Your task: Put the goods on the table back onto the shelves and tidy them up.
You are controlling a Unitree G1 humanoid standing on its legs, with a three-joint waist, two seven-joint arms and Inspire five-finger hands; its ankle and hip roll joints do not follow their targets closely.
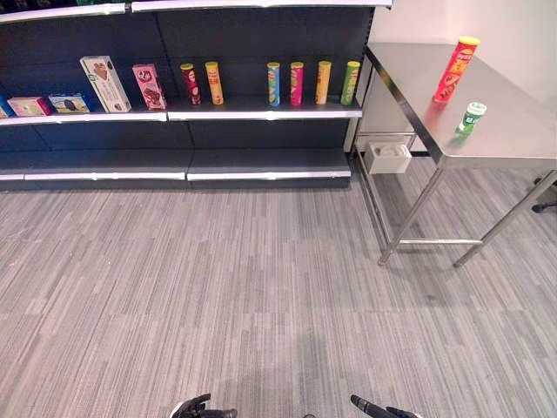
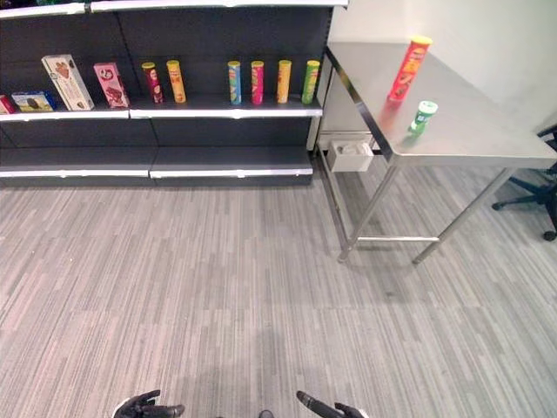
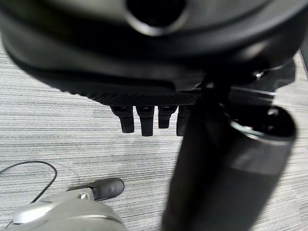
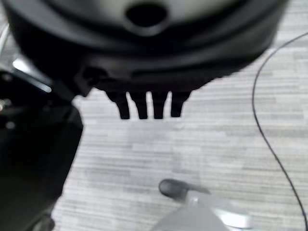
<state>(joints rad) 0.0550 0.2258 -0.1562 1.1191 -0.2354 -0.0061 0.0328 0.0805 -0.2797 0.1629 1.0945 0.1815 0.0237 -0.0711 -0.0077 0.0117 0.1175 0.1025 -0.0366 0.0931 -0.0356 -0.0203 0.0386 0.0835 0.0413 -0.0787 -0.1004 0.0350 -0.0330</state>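
A tall red chip can (image 1: pixel 456 70) stands upright on the steel table (image 1: pixel 513 135) at the right, with a small green bottle (image 1: pixel 471 118) in front of it near the table's edge. The dark shelf unit (image 1: pixel 261 111) runs along the back wall; its middle shelf holds several upright chip cans (image 1: pixel 296 84) and boxes (image 1: pixel 104 84). My left hand (image 1: pixel 202 408) and right hand (image 1: pixel 379 409) hang low over the floor, far from table and shelves. Each is open and holds nothing, with straight fingers (image 3: pixel 144 120) (image 4: pixel 144 108) pointing down at the carpet.
A small white box (image 1: pixel 388 157) sits on the floor between the shelf end and the table legs (image 1: pixel 409 218). An office chair base (image 2: pixel 540 196) stands beyond the table at the far right. Grey striped carpet (image 1: pixel 261 287) stretches between me and the shelves.
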